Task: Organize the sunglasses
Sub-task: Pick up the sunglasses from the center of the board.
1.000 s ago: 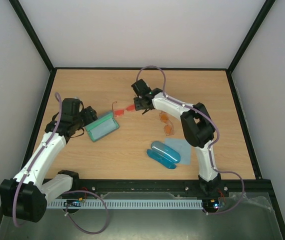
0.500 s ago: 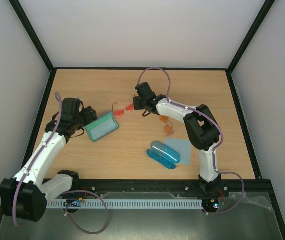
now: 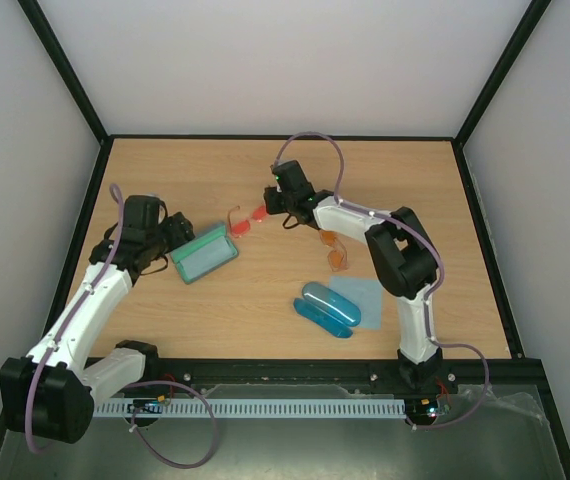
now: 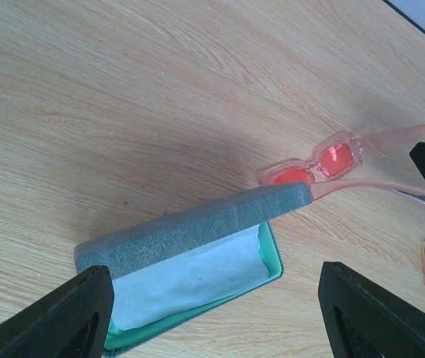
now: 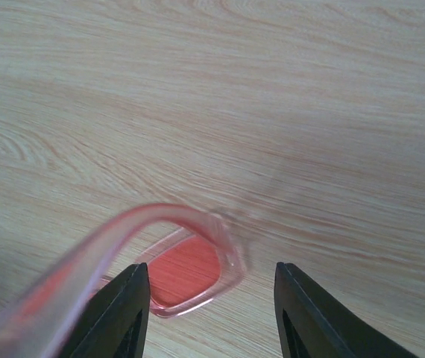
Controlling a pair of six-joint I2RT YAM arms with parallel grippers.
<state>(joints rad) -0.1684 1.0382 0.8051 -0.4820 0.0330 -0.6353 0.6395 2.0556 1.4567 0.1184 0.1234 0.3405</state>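
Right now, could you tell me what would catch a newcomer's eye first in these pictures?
The red sunglasses lie near the middle of the table, with the right gripper open astride one temple arm. Just left of them an open green case sits at the open left gripper. Nearer the robot lie orange sunglasses and a blue case.

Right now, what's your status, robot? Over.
Left hand open at green case. Right hand open, straddling an arm of the red sunglasses. Orange sunglasses loose on table. Nothing in the way.
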